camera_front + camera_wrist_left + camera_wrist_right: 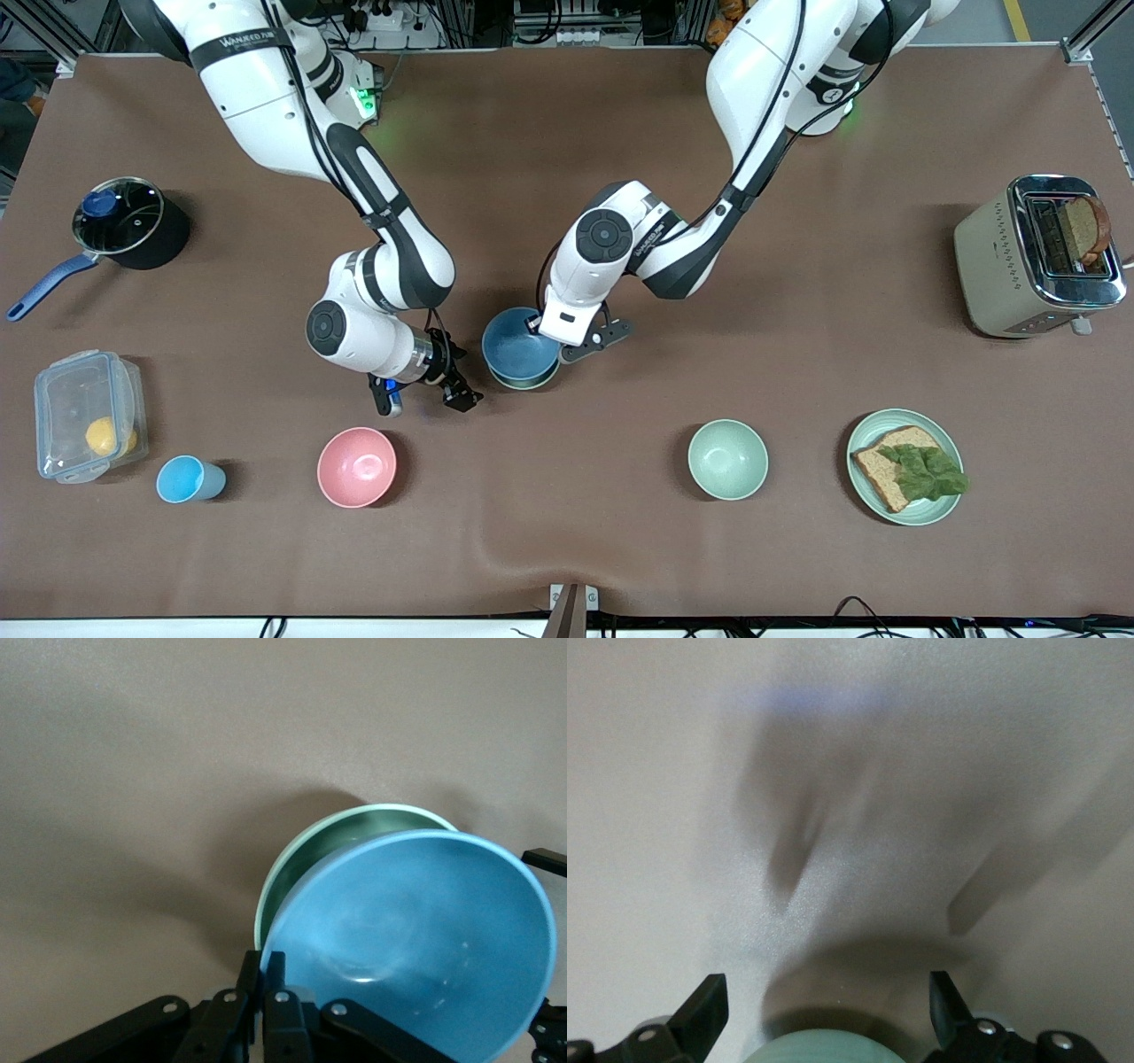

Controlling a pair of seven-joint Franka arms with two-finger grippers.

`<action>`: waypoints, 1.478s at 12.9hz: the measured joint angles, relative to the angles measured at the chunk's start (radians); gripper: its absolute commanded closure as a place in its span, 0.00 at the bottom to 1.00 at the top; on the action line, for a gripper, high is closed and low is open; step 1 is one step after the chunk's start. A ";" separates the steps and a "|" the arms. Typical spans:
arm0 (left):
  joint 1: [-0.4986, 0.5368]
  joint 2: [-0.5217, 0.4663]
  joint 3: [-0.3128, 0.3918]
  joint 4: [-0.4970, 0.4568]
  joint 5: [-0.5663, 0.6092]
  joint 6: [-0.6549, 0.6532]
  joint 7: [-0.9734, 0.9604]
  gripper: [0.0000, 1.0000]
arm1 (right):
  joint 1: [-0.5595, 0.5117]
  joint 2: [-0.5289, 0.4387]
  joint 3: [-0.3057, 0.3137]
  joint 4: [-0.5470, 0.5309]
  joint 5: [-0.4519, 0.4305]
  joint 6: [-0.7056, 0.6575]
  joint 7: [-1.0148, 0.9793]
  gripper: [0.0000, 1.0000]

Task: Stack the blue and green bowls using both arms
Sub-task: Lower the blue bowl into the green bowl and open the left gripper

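Now blue bowl point(518, 348) tilted over green bowl point(306, 859)

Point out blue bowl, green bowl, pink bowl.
blue bowl point(516, 347), front view, inner floor.
green bowl point(330, 840), left wrist view, inner wall showing above the blue bowl's rim.
pink bowl point(356, 467), front view, inner floor.

A brown cloth covered the counter point(620, 549), creased near its front edge. Along the top edge ran metal framing and a power strip point(390, 16) with tangled cables. Even light threw soft shadows across the cloth.
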 measured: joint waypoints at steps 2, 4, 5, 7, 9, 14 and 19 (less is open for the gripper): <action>0.000 0.008 0.000 0.000 0.000 0.016 0.000 1.00 | 0.000 0.000 0.000 0.000 0.000 0.000 0.000 0.00; -0.002 0.016 0.000 0.001 0.000 0.027 0.000 0.90 | 0.001 0.000 0.000 0.000 0.000 0.000 0.000 0.00; -0.002 0.018 0.000 0.001 0.000 0.030 0.000 0.77 | 0.004 0.000 0.000 0.000 0.000 0.001 0.000 0.00; -0.003 0.019 0.000 0.001 0.000 0.031 0.000 0.36 | 0.011 0.000 0.001 0.000 0.000 0.009 0.000 0.00; -0.003 0.019 0.000 0.003 0.000 0.032 0.000 0.16 | 0.014 0.000 0.001 0.000 0.000 0.013 0.000 0.00; -0.001 0.008 0.006 0.034 0.000 0.042 0.000 0.00 | 0.014 0.001 -0.001 0.000 -0.090 0.013 -0.026 0.00; 0.060 -0.167 0.037 0.044 0.091 -0.111 0.001 0.00 | 0.004 -0.034 -0.037 0.026 -0.208 -0.121 -0.128 0.00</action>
